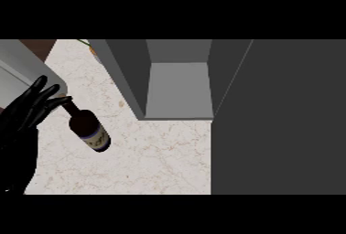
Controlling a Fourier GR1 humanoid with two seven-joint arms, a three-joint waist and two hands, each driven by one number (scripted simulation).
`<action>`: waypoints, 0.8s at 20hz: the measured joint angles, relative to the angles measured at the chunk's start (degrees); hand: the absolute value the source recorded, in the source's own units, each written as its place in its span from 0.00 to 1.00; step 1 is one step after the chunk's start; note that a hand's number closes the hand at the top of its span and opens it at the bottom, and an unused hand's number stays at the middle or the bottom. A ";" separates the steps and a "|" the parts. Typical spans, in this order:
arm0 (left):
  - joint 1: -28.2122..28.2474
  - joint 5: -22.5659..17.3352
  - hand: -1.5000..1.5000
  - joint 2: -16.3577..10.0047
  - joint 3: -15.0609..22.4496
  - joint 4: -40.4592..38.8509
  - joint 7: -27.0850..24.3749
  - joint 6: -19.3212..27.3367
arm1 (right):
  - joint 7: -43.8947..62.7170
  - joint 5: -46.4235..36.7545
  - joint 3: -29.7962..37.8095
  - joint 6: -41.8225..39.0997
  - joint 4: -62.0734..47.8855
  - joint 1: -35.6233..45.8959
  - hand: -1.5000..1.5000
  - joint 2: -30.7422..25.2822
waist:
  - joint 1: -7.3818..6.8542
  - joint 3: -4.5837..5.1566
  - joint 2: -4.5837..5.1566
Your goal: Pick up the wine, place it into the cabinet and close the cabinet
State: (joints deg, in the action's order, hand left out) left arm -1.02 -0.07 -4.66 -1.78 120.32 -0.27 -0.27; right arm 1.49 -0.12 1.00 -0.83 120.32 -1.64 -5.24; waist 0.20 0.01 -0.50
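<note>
The wine bottle [89, 129] is dark, with a pale label and a blue band, and sits on the speckled counter [162, 160] at the left. Its neck points up-left toward my left hand [27, 114]. That hand is black, with its fingers straight, and its fingertips [59, 99] reach the top of the neck without curling round it. The grey cabinet [179, 89] stands open at the centre, showing a bare inner shelf. Its dark door [280, 119] is swung out and fills the right side. My right hand does not show.
A grey box-like object [20, 66] sits at the upper left behind my hand, with a brown surface [37, 45] beyond it. A bit of green [84, 42] shows by the cabinet's far left corner. Bare counter lies between the bottle and the door.
</note>
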 measured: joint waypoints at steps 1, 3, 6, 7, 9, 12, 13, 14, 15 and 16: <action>-1.07 -0.58 0.00 -0.30 -0.23 -0.59 0.39 -0.44 | 0.00 -0.11 0.08 0.15 0.55 -0.15 0.00 0.14 | 0.00 -0.01 0.10; -2.95 -2.65 0.00 -1.86 -0.84 -2.80 0.10 -2.98 | -1.08 -0.50 -0.62 0.03 1.89 -1.62 0.00 0.63 | 0.14 -0.01 0.25; -6.84 -9.45 0.00 -6.55 -3.43 -5.63 2.06 -9.30 | -1.09 -0.54 -1.13 -0.16 4.26 -3.32 0.00 0.80 | 0.50 0.01 0.38; -7.05 -11.94 0.00 -6.88 -3.16 -7.04 3.65 -10.87 | -0.18 1.00 -2.41 -1.24 4.39 -3.72 0.00 1.09 | 0.64 0.00 0.48; -7.22 -16.87 0.00 -7.44 -2.75 -8.70 7.33 -13.37 | 2.03 3.55 -4.94 -3.17 6.16 -5.43 0.00 1.35 | 0.82 0.00 0.42; -9.88 -24.74 0.00 -9.62 -4.20 -9.61 14.29 -15.24 | 6.13 7.05 -6.39 -4.78 9.92 -7.22 0.00 0.82 | 0.67 -0.01 0.35; -11.21 -27.30 0.00 -10.57 -5.00 -9.92 16.75 -15.36 | 7.91 7.56 -7.05 -4.53 11.60 -7.57 0.00 0.93 | 0.61 -0.01 0.34; -12.15 -29.85 0.00 -11.62 -5.82 -9.16 19.37 -15.24 | 9.78 8.23 -7.37 -4.47 13.76 -8.24 0.00 0.70 | 0.51 -0.01 0.30; -13.17 -32.09 0.00 -12.67 -6.58 -8.33 21.93 -14.81 | 12.19 8.24 -8.36 -3.66 15.69 -7.89 0.00 0.93 | 0.32 -0.01 0.27; -13.78 -33.77 0.00 -13.10 -6.69 -6.87 24.52 -13.70 | 13.80 8.67 -8.62 -3.31 17.54 -8.26 0.00 0.91 | 0.22 0.00 0.25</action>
State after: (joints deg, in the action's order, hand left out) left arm -14.80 -33.85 -17.76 -8.47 113.45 24.25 -13.98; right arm 15.29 8.55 -7.62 -4.14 137.86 -9.90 -4.33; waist 0.42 0.01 -0.25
